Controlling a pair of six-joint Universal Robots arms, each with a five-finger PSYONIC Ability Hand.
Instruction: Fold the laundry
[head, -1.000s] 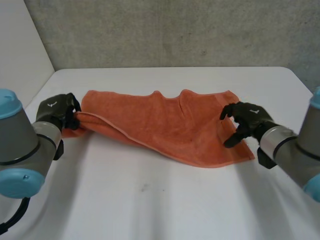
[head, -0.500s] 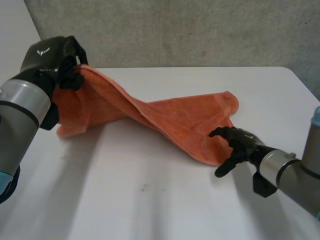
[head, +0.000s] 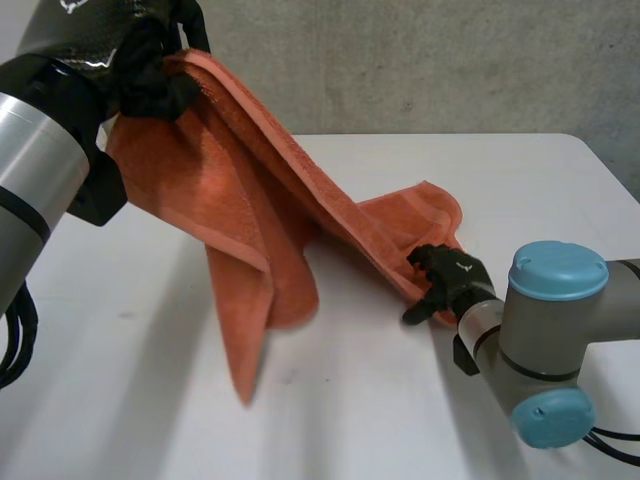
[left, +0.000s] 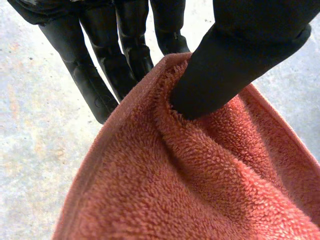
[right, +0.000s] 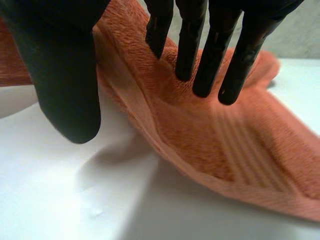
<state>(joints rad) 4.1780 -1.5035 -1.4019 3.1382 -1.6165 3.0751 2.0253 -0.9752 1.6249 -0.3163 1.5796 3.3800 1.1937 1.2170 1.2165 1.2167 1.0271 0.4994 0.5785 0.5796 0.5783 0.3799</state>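
The salmon-orange terry towel (head: 255, 215) is plain, save for a band of fine woven ribs near its hem beside the black right hand (head: 452, 282). The left hand (head: 135, 55) is black too. Under the towel the smooth worktop (head: 350, 420) is white; behind it the rough wall (head: 420, 60) is speckled grey.

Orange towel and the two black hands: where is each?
towel (head: 240, 225): head view, hanging middle fold.
left hand (head: 110, 50): head view, back of the hand, pinching the towel.
right hand (head: 452, 275): head view, back of the hand.

Brightly and evenly lit, probably from overhead. Soft grey shadows on the white table (head: 350, 430) beneath the hanging towel (head: 245, 230); dimmer between its folds.
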